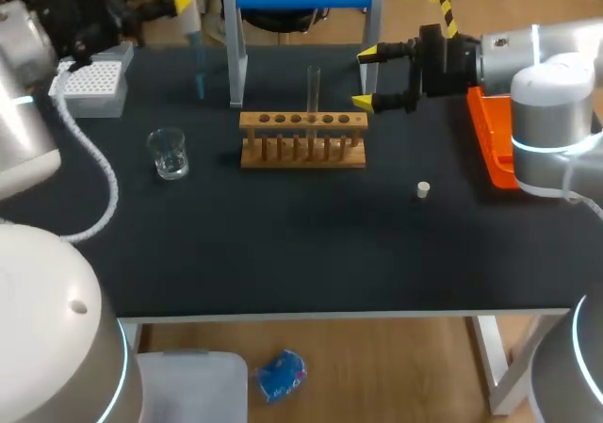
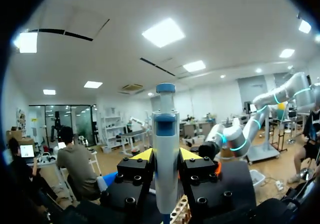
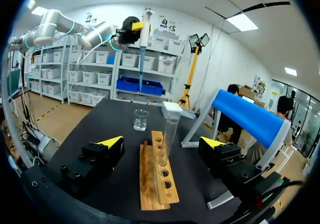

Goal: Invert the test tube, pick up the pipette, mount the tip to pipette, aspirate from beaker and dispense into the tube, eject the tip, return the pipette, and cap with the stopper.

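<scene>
Noted test tube upright in rack at bench's back middle, right jaws wide beside it, pipette gripped in left jaws above back-left corner, tip seemingly mounted; judged aspirating from beaker, dispensing, ejecting, return, stopper capping not yet done.

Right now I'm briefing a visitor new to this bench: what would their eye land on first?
The blue-and-white pipette clamped upright in the left pincer, held above the table's far left corner. Next, the lone glass test tube standing in the wooden rack at mid-table, with the open right pincer beside it.
</scene>
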Controlling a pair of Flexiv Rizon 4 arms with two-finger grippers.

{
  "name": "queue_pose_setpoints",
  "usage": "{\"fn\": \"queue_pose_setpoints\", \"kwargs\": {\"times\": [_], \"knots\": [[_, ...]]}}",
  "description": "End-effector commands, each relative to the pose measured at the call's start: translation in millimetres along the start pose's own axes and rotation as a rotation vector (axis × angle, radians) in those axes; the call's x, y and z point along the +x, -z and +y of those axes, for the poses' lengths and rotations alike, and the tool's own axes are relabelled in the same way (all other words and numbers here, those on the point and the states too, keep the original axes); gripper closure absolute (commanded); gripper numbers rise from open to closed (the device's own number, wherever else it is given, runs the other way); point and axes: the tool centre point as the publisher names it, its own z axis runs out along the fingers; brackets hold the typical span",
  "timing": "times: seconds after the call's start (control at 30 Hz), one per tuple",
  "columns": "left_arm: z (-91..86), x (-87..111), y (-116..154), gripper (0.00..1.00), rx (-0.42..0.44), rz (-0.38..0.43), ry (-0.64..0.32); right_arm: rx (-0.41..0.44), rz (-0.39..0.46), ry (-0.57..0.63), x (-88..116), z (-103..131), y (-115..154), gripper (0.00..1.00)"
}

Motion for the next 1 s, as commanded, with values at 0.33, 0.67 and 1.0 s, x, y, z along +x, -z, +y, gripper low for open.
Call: {"fn": "queue_pose_setpoints", "kwargs": {"times": [0.33,0.67,1.0], "knots": [[-10.4,-3.9,-92.0,1.00,-0.025,0.152,0.017,-0.002,0.000,0.001,0.1,-0.6,0.3,0.00],[-10.4,-3.9,-92.0,1.00,-0.025,0.152,0.017,-0.002,0.000,0.001,0.1,-0.6,0.3,0.00],[-10.4,-3.9,-92.0,1.00,-0.025,0.152,0.017,-0.002,0.000,0.001,0.1,-0.6,0.3,0.00]]}}
